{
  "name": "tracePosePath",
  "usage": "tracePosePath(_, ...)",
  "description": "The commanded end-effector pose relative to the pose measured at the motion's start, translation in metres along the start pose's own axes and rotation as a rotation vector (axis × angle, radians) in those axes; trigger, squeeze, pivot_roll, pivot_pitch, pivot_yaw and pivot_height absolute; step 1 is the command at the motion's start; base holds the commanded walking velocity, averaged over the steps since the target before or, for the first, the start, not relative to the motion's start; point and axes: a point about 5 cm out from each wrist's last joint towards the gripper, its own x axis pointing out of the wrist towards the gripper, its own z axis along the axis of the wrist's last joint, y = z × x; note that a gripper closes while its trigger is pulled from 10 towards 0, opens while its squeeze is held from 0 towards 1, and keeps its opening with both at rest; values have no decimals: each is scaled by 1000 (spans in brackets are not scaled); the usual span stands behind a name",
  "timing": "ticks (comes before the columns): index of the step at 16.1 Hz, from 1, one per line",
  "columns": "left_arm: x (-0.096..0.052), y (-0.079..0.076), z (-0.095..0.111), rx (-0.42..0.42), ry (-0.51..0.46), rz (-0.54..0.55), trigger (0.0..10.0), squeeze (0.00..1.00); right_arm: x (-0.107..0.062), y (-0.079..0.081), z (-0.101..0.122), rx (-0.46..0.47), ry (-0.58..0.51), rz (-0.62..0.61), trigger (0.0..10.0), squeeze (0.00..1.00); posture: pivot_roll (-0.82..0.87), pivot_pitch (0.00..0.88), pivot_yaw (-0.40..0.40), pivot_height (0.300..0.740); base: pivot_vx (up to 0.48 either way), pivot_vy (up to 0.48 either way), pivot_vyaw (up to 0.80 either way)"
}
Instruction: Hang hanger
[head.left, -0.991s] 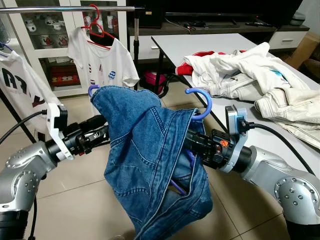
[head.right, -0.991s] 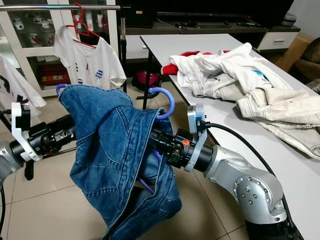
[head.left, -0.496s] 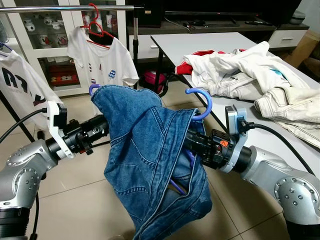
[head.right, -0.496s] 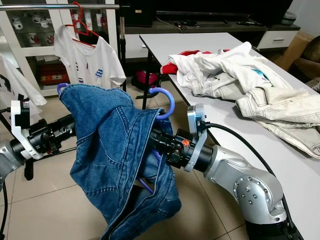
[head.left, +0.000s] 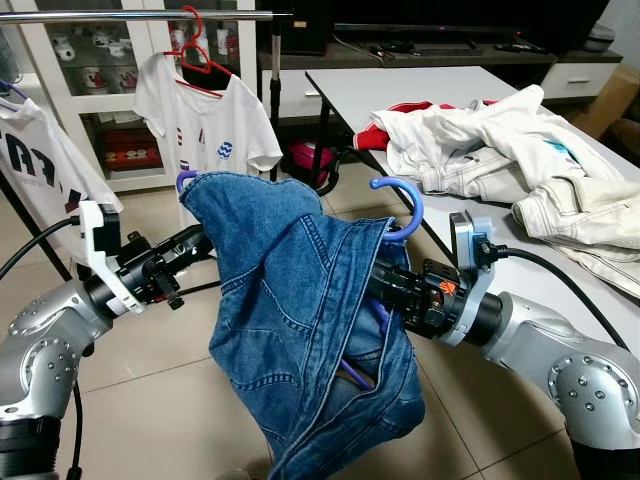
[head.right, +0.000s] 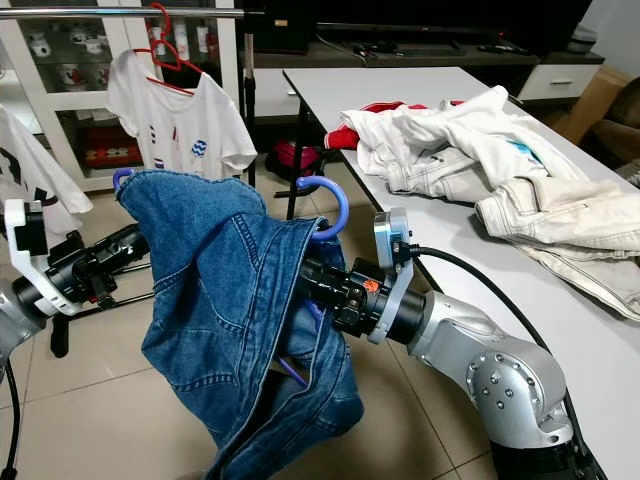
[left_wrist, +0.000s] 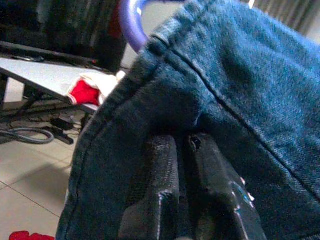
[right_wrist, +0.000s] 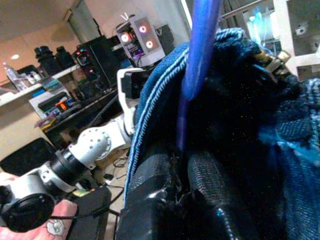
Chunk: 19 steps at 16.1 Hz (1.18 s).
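Blue hanger (head.left: 398, 208) under unlabelled denim jeans (head.left: 300, 320)

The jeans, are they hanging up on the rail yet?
Not yet. The jeans droop over a blue hanger held by the right gripper, well below the rail.

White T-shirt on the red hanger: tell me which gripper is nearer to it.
Left. The left gripper sits below the white T-shirt, at the denim's left edge; the right gripper is farther right, under the blue hook.
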Motion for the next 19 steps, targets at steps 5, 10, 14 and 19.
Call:
tracePosePath(5, -13, 2, 8, 22, -59, 71, 0, 0, -1, -8, 1, -25, -8, -77, 10000, 0, -88, 0, -79, 740, 0, 0, 0)
tracePosePath(10, -22, 18, 22, 183, -100, 241, 10000, 1000, -3, -9, 3, -20, -27, -69, 10000, 0, -87, 0, -82, 740, 0, 0, 0)
tracePosePath(14, -22, 21, 23, 191, -33, 160, 10000, 1000, -4, -1, 5, -15, -28, 5, 10000, 0, -90, 0, -90, 740, 0, 0, 0)
tracePosePath(19, -26, 29, 31, 271, 91, 64, 10000, 1000, -4, 2, 7, -12, -8, 46, 10000, 0, -89, 0, -94, 740, 0, 0, 0)
